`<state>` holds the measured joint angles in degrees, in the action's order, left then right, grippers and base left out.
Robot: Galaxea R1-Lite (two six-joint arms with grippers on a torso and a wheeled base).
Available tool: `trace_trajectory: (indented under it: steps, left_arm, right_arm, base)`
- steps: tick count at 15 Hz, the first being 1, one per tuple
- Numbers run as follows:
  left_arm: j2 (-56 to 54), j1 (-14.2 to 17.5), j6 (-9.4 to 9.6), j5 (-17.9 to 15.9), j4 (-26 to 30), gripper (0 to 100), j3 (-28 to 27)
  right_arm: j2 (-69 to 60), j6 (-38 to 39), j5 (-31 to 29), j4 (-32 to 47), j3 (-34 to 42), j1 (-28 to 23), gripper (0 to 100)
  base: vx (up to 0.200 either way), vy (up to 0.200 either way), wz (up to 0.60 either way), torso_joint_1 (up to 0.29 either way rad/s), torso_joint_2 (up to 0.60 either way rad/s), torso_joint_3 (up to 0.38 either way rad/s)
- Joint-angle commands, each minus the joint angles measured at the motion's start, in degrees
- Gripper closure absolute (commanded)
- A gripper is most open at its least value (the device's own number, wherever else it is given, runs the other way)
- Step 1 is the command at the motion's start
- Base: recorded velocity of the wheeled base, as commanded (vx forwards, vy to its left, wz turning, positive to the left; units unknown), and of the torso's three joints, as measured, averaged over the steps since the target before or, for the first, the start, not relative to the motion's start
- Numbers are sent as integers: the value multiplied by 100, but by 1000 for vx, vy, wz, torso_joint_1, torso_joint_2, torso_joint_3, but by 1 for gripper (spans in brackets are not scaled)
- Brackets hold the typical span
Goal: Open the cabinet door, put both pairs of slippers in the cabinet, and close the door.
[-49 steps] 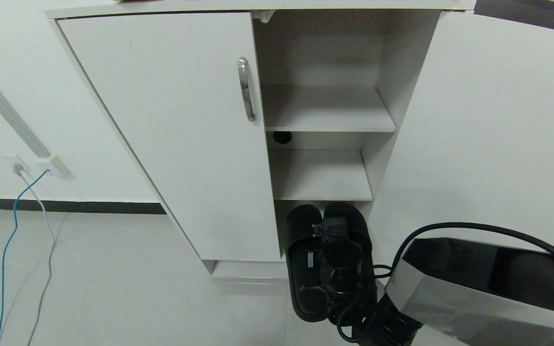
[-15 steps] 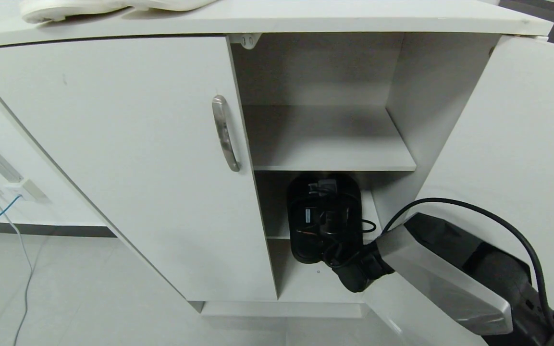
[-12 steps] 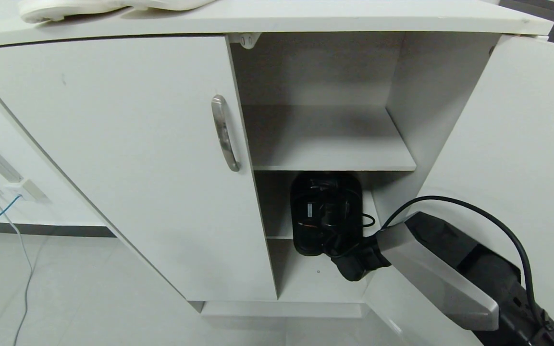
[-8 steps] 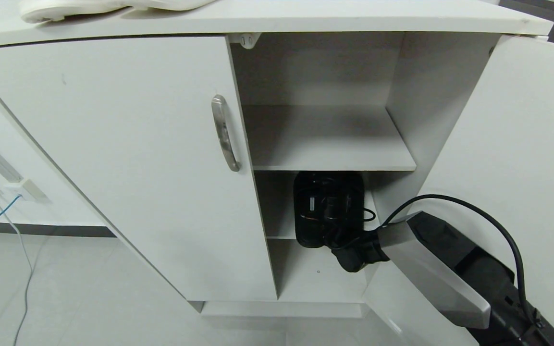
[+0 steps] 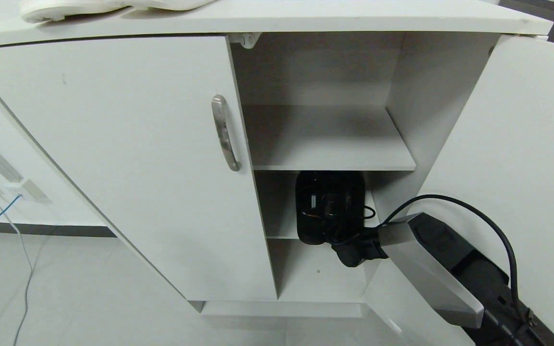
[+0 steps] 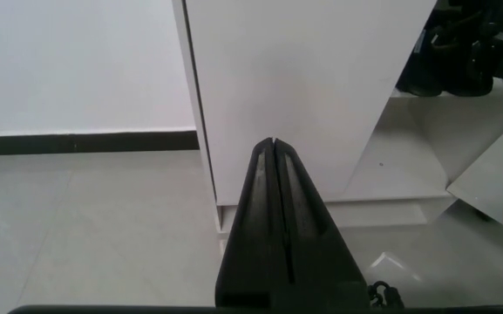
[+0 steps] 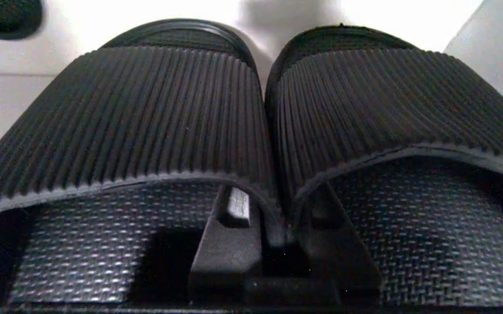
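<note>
Inside the cabinet [image 5: 401,96], black slippers [image 7: 146,113] strap-to-strap in right tool [image 7: 275,218]

I logged the right gripper [image 5: 337,216] moving the black slippers [image 5: 311,211] from in front of the cabinet [image 5: 305,19] to the middle shelf [image 5: 277,223]. During the last second it carried them deeper beneath the upper shelf [image 5: 329,144]. The head camera stayed still in that time.

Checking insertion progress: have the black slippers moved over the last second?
Yes. The black slippers have slid deeper into the cabinet, farther back under the upper shelf.
</note>
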<state>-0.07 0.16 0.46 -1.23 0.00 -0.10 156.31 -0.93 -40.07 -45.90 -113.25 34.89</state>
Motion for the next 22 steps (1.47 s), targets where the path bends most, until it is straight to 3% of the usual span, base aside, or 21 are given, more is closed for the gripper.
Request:
trace_trajectory:
  steps: [1,2,3,7,10,22]
  left_arm:
    - [7,2,-2,9,0,100,1]
    - [7,2,-2,18,0,100,1]
    - [7,2,-2,9,0,100,1]
    - [7,2,-2,9,0,100,1]
    - [7,2,-11,0,0,100,1]
    - [7,2,-11,0,0,100,1]
  right_arm:
    - [31,-4,-1,-7,-13,0,100]
    - [31,-4,8,-7,-13,0,100]
    - [31,-4,8,-7,-13,0,0]
    - [14,5,8,-42,145,27,0]
    - [-180,-4,-1,-358,673,88,0]
    - [-2544,57,-53,-2204,5287,923,0]
  base:
    - [0,0,0,0,0,0]
    - [0,0,0,0,0,0]
    - [0,0,0,0,0,0]
    - [0,0,0,0,0,0]
    - [0,0,0,0,0,0]
    - [0,0,0,0,0,0]
